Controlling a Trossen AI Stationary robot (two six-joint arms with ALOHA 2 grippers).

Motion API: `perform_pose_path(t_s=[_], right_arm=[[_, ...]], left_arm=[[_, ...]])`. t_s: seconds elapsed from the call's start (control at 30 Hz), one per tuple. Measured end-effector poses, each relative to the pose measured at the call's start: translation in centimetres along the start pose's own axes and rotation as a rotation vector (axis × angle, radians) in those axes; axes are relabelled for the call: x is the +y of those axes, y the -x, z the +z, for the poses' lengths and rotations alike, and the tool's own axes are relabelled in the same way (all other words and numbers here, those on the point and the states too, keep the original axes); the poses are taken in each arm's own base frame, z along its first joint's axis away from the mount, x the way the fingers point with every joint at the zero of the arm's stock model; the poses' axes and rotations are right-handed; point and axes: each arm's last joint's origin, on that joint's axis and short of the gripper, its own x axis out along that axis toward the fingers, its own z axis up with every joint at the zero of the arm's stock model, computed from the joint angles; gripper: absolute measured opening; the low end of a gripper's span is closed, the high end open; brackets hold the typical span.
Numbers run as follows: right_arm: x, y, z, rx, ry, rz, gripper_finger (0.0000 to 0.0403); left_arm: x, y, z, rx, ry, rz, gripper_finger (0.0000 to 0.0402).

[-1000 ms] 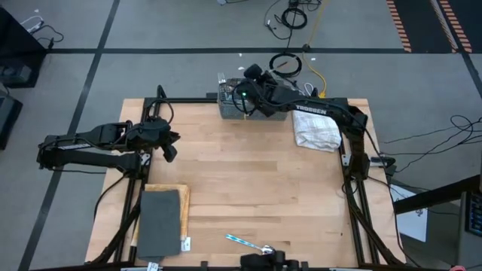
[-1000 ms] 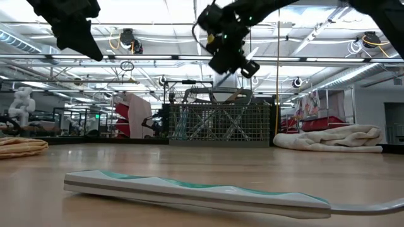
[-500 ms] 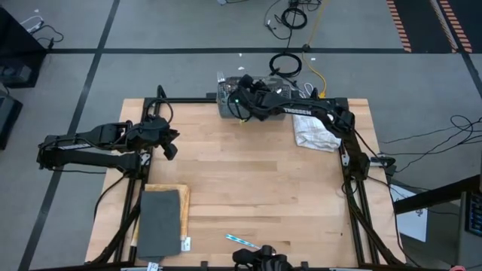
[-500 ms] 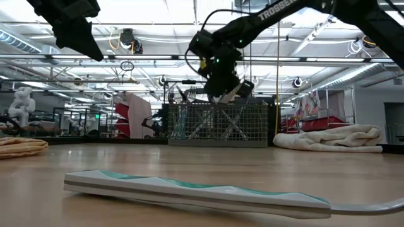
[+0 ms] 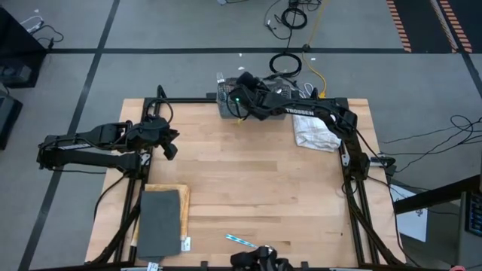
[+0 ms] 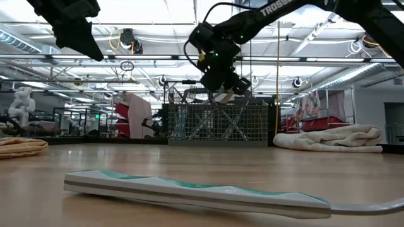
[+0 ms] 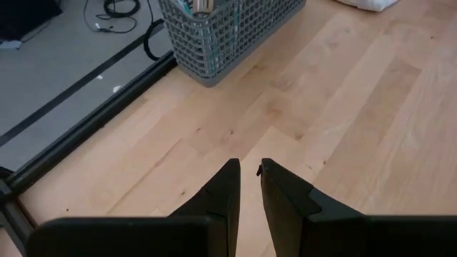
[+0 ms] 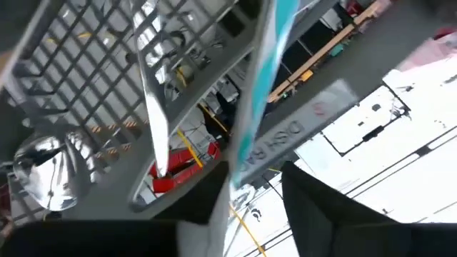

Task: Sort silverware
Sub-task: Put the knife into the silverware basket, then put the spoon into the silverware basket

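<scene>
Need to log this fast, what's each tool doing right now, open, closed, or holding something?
Left tool: fingers slightly apart, holding nothing, above bare table.
Right tool: over the caddy; partly open.

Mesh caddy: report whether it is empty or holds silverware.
Not empty. The mesh caddy holds silverware: handles stand up inside it, and the right gripper hovers just above its rim.

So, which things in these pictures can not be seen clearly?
- High view: the right end effector covers most of the grey mesh rectangular caddy; its contents are hidden.
- Low view: the blue-and-white handled utensil is cut off by the right edge, so its type is unknown.
- Right wrist view: blurred; whether that end effector grips anything is unclear.
</scene>
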Motion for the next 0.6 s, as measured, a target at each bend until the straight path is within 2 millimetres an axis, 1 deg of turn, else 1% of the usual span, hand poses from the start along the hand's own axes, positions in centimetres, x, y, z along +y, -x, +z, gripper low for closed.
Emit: perform_pose_path(t_s=[0.13, 0.27, 0.37, 0.47, 0.53, 0.6], right_arm=[[-0.5, 0.6, -0.3, -0.008, -0.028, -0.025, 0.0150], [-0.8, 0.9, -0.4, -0.010, -0.057, -0.040, 0.0175], [-0.8, 1.2, -0.3, 0.004, -0.085, -0.045, 0.0179], [-1.4, 1.4, -0.6, 0.093, -0.173, -0.075, 0.0174], [-1.9, 2.0, -1.3, 0.107, -0.240, -0.094, 0.0170], [-2.6, 3.1, -2.6, 0.098, -0.319, -0.123, 0.0166]], left_arm=[[0.0, 0.0, 0.0, 0.000, 0.001, 0.000, 0.0063], [0.0, 0.0, 0.0, -0.001, 0.003, 0.000, 0.0063], [0.0, 0.0, 0.0, -0.001, 0.003, 0.000, 0.0063], [0.0, 0.0, 0.0, -0.001, 0.003, 0.000, 0.0063], [0.0, 0.0, 0.0, -0.001, 0.004, -0.001, 0.0063], [0.0, 0.0, 0.0, -0.002, 0.006, -0.001, 0.0063]])
